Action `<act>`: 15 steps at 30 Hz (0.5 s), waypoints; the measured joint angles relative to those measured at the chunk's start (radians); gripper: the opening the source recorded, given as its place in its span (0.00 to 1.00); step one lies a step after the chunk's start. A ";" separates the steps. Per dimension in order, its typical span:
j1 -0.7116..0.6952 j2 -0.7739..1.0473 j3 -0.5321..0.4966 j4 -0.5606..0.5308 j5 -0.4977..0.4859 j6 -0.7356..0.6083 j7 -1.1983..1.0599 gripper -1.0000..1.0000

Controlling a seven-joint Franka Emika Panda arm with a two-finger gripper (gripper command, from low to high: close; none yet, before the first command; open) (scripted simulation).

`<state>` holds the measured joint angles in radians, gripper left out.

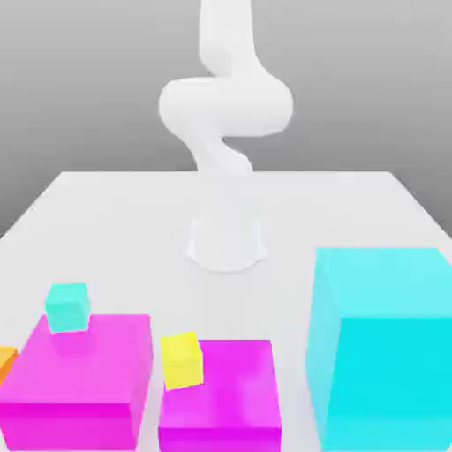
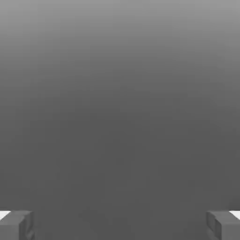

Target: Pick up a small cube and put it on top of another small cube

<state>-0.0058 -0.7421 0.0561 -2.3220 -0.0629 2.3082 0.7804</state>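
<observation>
The small deep-blue cube is out of view. My gripper [image 2: 120, 225] is open: its two grey fingertips [image 2: 16, 225] stand far apart in the hand view, with nothing between them and plain grey background beyond. In the exterior view the white arm [image 1: 225, 106] rises from its base [image 1: 227, 243] at the middle of the table and bends upward out of the picture.
A small teal cube [image 1: 68, 306] rests on the left magenta block [image 1: 79, 380]. A small yellow cube [image 1: 182, 360] sits at the left edge of the right magenta block [image 1: 221, 397]. A large cyan block [image 1: 384, 344] stands at the exterior view's right, an orange piece [image 1: 5, 360] at its left edge.
</observation>
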 joint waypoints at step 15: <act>0.161 0.361 0.506 -0.304 -0.216 0.094 0.172 0.50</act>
<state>0.1548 -0.3809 0.5621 -2.6255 -0.2788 2.4021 0.9529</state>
